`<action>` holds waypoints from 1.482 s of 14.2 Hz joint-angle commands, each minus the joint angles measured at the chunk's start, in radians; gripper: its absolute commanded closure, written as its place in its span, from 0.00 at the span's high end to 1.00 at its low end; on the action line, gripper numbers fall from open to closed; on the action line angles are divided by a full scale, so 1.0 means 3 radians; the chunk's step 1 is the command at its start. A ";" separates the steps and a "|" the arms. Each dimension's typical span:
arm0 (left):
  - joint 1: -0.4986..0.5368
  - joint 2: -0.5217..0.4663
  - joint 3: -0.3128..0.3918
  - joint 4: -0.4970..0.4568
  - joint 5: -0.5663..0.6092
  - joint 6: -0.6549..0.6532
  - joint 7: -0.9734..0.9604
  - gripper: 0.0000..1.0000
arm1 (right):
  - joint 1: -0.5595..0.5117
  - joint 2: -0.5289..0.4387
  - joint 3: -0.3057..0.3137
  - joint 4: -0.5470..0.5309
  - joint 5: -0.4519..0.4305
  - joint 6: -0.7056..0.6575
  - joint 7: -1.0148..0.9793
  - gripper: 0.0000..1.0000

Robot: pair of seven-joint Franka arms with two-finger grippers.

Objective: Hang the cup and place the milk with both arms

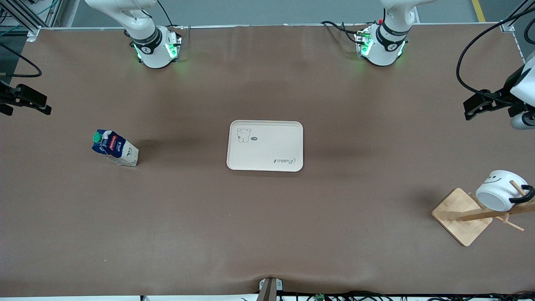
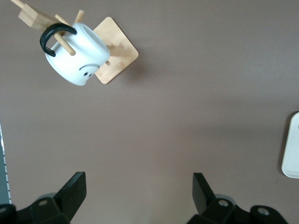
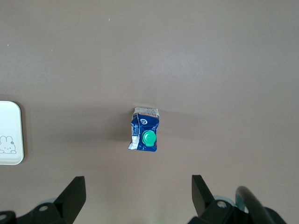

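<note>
The table [image 1: 267, 234] is plain brown. The milk [image 1: 114, 148] is dark blue and white with a green cap. The cup [image 1: 500, 190] is white (black handle, black smiley). The tray [image 1: 265, 146] is cream, the rack [image 1: 463, 215] pale wood.

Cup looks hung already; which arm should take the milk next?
The right. Its open claw hangs over the table near the milk, at the right arm's end. The left claw, also open, waits near the cup on its rack.

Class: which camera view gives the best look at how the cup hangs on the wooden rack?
The left wrist view: the cup shows close, its black handle looped over a peg of the rack. The front view shows it small at the table's edge; the right wrist view misses it.
</note>
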 commanded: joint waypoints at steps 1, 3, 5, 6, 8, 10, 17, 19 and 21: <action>-0.0355 -0.0254 0.0453 -0.0279 -0.0181 0.0040 0.0046 1.00 | -0.0081 -0.0007 0.0102 0.0035 -0.0024 -0.0021 -0.0033 1.00; -0.0540 -0.0417 0.0618 -0.0483 -0.0197 0.0107 0.0046 1.00 | -0.0060 -0.0007 0.0102 0.0035 -0.0024 -0.0021 -0.0028 1.00; -0.0591 -0.0596 0.0628 -0.0714 -0.0222 0.0219 0.0046 1.00 | -0.0055 -0.0007 0.0102 0.0035 -0.0029 -0.0031 -0.0028 1.00; -0.0627 -0.0637 0.0674 -0.0740 -0.0263 0.0230 0.0041 1.00 | -0.0060 -0.0007 0.0102 0.0035 -0.0024 -0.0031 -0.0028 1.00; -0.0744 -0.0678 0.0827 -0.0761 -0.0315 0.0220 0.0046 1.00 | -0.0065 -0.0007 0.0097 0.0035 -0.0019 -0.0031 -0.0028 1.00; -0.0760 -0.0704 0.0833 -0.0786 -0.0315 0.0214 0.0046 1.00 | -0.0065 -0.0007 0.0102 0.0030 -0.0009 -0.0031 -0.0023 1.00; -0.0735 -0.0658 0.0833 -0.0689 -0.0412 0.0117 0.0051 1.00 | -0.0076 -0.0002 0.0097 0.0025 0.0007 -0.0051 -0.0008 1.00; -0.0740 -0.0658 0.0828 -0.0689 -0.0417 0.0112 0.0056 1.00 | -0.0076 -0.0002 0.0097 0.0025 0.0007 -0.0046 -0.0008 1.00; -0.0740 -0.0648 0.0828 -0.0689 -0.0417 0.0112 0.0046 1.00 | -0.0070 -0.0002 0.0097 0.0025 0.0012 -0.0046 -0.0008 1.00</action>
